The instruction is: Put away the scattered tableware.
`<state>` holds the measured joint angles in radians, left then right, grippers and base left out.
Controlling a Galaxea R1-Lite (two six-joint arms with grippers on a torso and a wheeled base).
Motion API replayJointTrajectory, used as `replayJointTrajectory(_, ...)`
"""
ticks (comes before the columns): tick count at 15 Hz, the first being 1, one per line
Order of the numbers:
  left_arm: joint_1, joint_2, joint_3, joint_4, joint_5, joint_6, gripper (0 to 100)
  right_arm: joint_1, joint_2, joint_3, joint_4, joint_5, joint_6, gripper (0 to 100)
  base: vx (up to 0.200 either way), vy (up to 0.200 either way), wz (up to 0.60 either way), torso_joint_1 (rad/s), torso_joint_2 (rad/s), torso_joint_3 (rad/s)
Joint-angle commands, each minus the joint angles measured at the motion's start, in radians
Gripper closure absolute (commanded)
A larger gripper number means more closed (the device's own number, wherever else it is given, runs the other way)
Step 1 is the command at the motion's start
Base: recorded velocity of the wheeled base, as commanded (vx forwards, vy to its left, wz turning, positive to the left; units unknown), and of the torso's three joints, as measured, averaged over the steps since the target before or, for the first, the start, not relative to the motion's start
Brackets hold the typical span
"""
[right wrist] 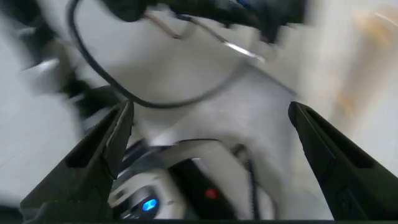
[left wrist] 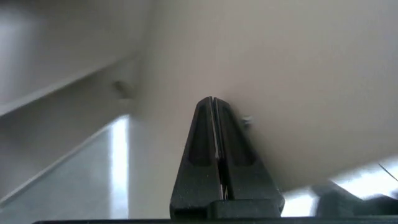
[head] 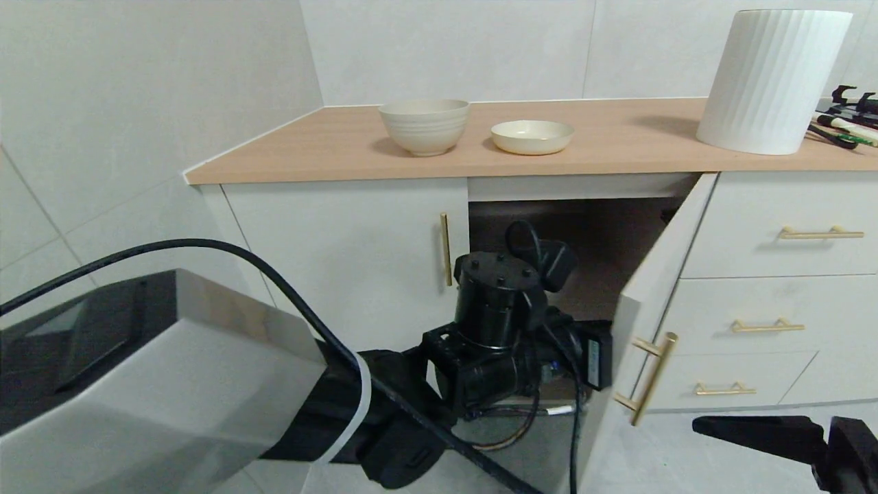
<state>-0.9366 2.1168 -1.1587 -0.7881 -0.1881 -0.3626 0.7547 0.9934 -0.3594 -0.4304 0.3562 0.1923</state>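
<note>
**Bowl** (head: pixel 424 125): on the counter (head: pixel 288 154), well above the left claw (left wrist: pixel 212 102) and apart from it. Likely stiff, smooth, slippery and breakable. You would pinch its rim, with one finger inside the wall.

**Dish** (head: pixel 532 136): just beside the bowl, shallow, probably light. Take it by the lip.

**Left claw:** fingers pressed together, nothing held, low at the open cabinet (head: pixel 590 233).

**Right claw** (right wrist: pixel 210 106): spread wide, empty, low near the cabinet door (head: pixel 648 295).

**Views:** the head view gives you the tableware, and the wrist views give you each claw's fingers.
</note>
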Motion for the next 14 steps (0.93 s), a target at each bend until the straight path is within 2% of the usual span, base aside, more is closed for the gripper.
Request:
replayJointTrajectory(1,-0.139,-0.121,0.053,0.013,-0.082,-0.003,100,0.032,-0.108,0.022,0.002,0.129,-0.001,0,0.000,0.000,0.00,0.000,0.00,0.000)
replayJointTrajectory(2,-0.172,-0.179,0.114,0.009,-0.185,-0.004,100,0.020,-0.130,0.025,0.009,0.173,-0.001,0,0.000,0.000,0.00,0.000,0.00,0.000)
replayJointTrajectory(3,-0.172,-0.204,0.140,0.007,-0.220,-0.006,100,0.012,-0.134,0.023,0.012,0.175,-0.001,0,0.000,0.000,0.00,0.000,0.00,0.000)
replayJointTrajectory(4,-0.148,-0.207,0.146,0.009,-0.197,-0.006,100,0.008,-0.136,0.019,0.012,0.173,-0.001,0,0.000,0.000,0.00,0.000,0.00,0.000)
replayJointTrajectory(8,0.059,-0.242,0.220,0.009,-0.088,-0.004,100,-0.049,-0.082,-0.026,0.013,0.147,0.001,0,0.000,0.000,0.00,0.000,0.00,0.000)
replayJointTrajectory(9,0.104,-0.273,0.254,0.010,-0.076,-0.003,100,-0.066,-0.048,-0.047,0.013,0.096,0.001,0,0.000,0.000,0.00,0.000,0.00,0.000)
replayJointTrajectory(10,0.163,-0.330,0.309,0.016,-0.073,0.008,100,-0.075,0.004,-0.076,0.012,-0.003,0.001,0,0.000,0.000,0.00,0.000,0.00,0.000)
replayJointTrajectory(11,0.213,-0.379,0.355,0.024,-0.073,0.031,100,-0.081,0.040,-0.105,0.012,-0.105,0.001,0,0.000,0.000,0.00,0.000,0.00,0.000)
replayJointTrajectory(12,0.286,-0.456,0.407,0.053,-0.073,0.083,100,-0.086,0.099,-0.145,0.009,-0.250,-0.001,0,0.000,0.000,0.00,0.000,0.00,0.000)
replayJointTrajectory(13,0.354,-0.523,0.441,0.099,-0.074,0.137,100,-0.086,0.143,-0.174,0.007,-0.330,-0.005,0,0.000,0.000,0.00,0.000,0.00,0.000)
replayJointTrajectory(14,0.407,-0.572,0.455,0.155,-0.073,0.177,100,-0.087,0.179,-0.207,0.007,-0.353,-0.008,0,0.000,0.000,0.00,0.000,0.00,0.000)
